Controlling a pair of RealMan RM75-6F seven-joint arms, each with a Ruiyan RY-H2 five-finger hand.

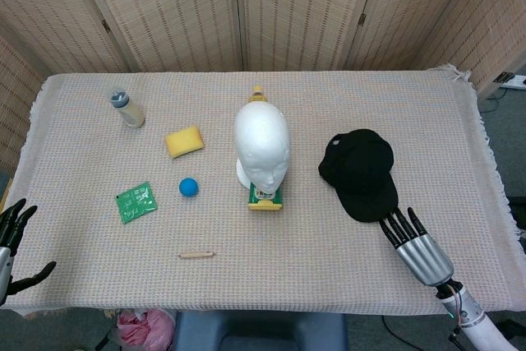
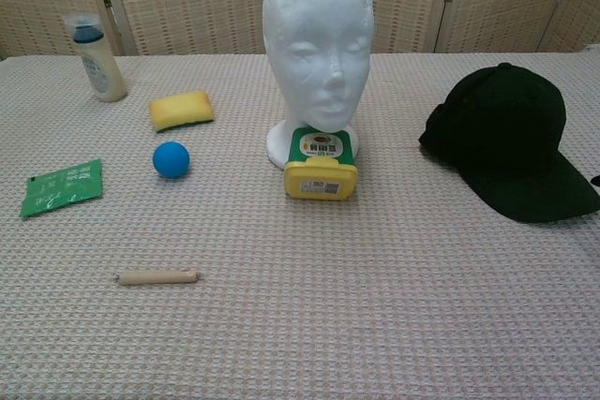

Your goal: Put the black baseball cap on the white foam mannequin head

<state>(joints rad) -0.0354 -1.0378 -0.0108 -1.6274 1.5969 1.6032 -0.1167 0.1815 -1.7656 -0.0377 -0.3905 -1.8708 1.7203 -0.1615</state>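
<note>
The cap lies right of centre on the tabletop, brim toward the lower right, just above the spread, empty right robot hand; the left robot hand, also spread, is far off.

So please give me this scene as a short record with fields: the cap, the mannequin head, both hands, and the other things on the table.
cap: black baseball cap lies flat on the table, to the right of the mannequin, not held
mannequin: white foam mannequin head upright, bare
right hand: right hand open, fingers at the cap's brim
left hand: left hand open, at the table's left edge
other: yellow container, sponge, blue ball, green packet, bottle, wooden stick
</note>
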